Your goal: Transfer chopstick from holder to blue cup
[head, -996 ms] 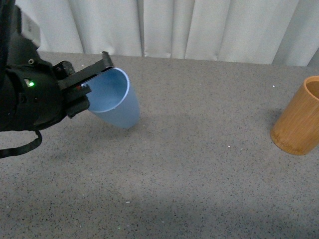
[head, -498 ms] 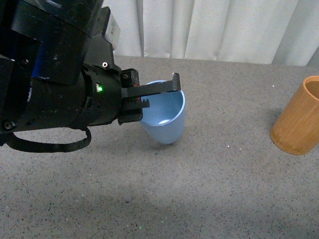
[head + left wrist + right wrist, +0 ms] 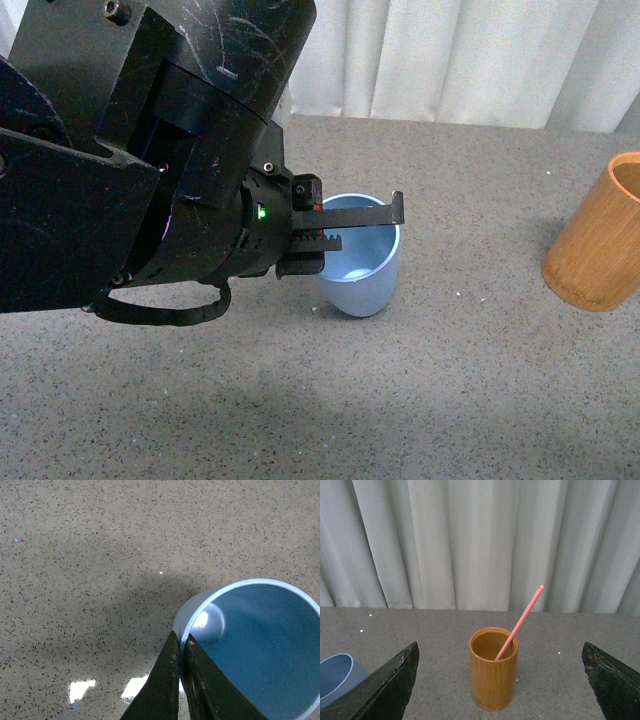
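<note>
The light blue cup (image 3: pixel 362 270) is held tilted near the table's middle in the front view. My left gripper (image 3: pixel 375 222) is shut on its rim, one finger inside and one outside; the left wrist view shows the rim (image 3: pixel 197 615) pinched between the two dark fingers (image 3: pixel 167 680), and the cup's inside is empty. The orange-brown holder (image 3: pixel 600 240) stands at the right edge of the front view. In the right wrist view the holder (image 3: pixel 493 672) stands upright with one pink chopstick (image 3: pixel 522 617) leaning out of it. My right gripper (image 3: pixel 502 680) is open, fingers wide apart, some way short of the holder.
Grey speckled tabletop (image 3: pixel 450 400) runs under everything, with a white curtain (image 3: pixel 450 50) along its far edge. The bulky black left arm (image 3: pixel 120 190) fills the left half of the front view. The blue cup (image 3: pixel 335 675) shows at the edge of the right wrist view.
My left arm has carried the blue cup rightward and toward the table's middle, and the cup is still tilted in the gripper. The holder has not moved.
</note>
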